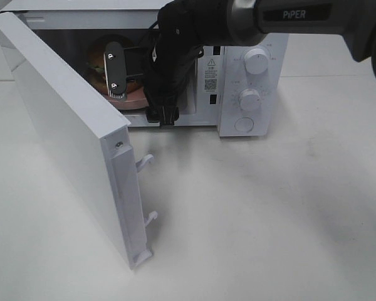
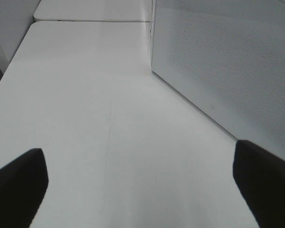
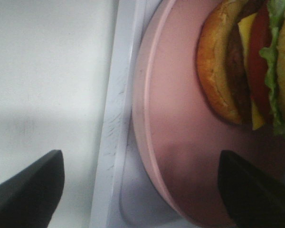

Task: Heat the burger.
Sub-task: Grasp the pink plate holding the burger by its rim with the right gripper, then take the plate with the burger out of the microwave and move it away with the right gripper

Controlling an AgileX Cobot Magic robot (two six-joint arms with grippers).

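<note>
The burger point(image 3: 249, 61), with golden bun, cheese, tomato and lettuce, sits on a round pink plate point(image 3: 175, 142) inside the open microwave point(image 1: 250, 37). From above, only a bit of the burger point(image 1: 98, 60) and of the plate point(image 1: 136, 100) shows behind the arm. My right gripper point(image 3: 142, 190) is open at the cavity mouth, with the plate's near rim between its fingers and nothing held. It shows from above as right gripper point(image 1: 136, 91). My left gripper point(image 2: 142, 190) is open and empty over the bare table, and it is out of the high view.
The microwave door point(image 1: 62, 125) swings wide open toward the front left, its latch hooks point(image 1: 145, 162) sticking out. Two knobs point(image 1: 257, 61) and a round button point(image 1: 243, 124) are on the right panel. A white perforated panel point(image 2: 228, 61) stands beside the left gripper.
</note>
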